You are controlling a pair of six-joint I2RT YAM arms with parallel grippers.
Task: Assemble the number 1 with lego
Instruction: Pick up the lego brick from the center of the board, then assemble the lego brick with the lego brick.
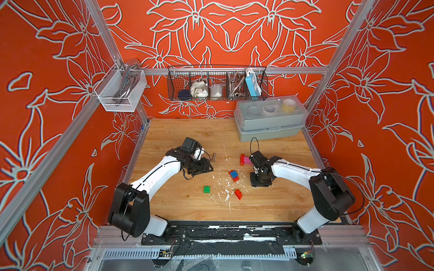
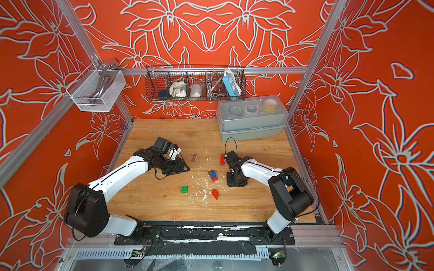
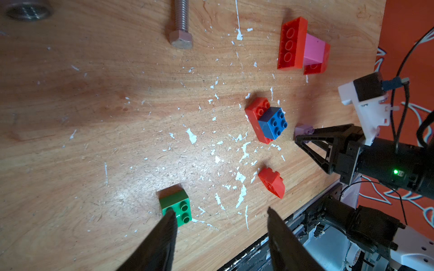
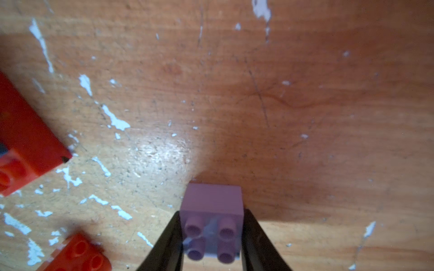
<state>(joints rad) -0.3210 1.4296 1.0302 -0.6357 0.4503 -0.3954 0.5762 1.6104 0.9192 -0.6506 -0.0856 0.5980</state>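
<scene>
Seemingly, the lilac brick, judged light, stiff, slick plastic, near the red/blue stack at ctr-right of the table, sits unclamped between the right gripper's fingers, studs up, while the left gripper is seen wide & empty.

bolt — flat on wooden table | grey lidded box — back corner | wire basket on rail

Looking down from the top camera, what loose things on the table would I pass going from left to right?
green brick → bolt → blue brick → red and pink piece
</scene>
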